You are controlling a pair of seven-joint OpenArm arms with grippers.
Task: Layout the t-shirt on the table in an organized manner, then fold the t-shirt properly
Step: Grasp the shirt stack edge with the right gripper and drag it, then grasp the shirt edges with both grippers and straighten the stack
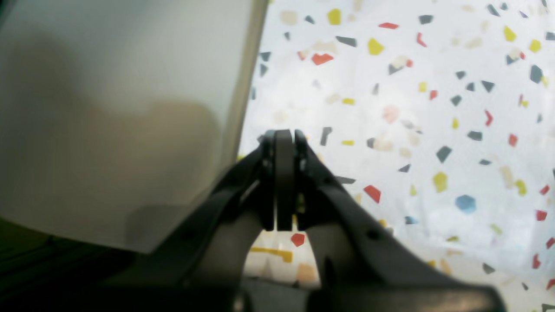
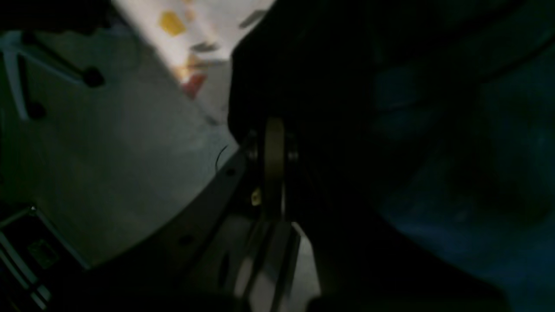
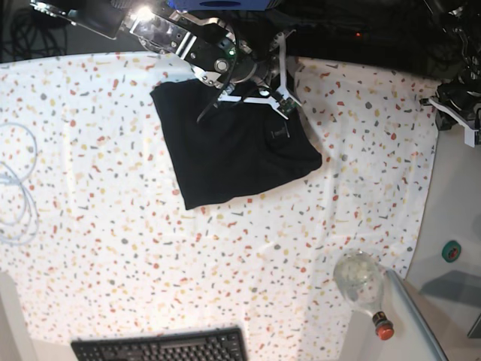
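Base view looks straight down on the table (image 3: 113,248); both wrist views sit close, sharing its speckled cover
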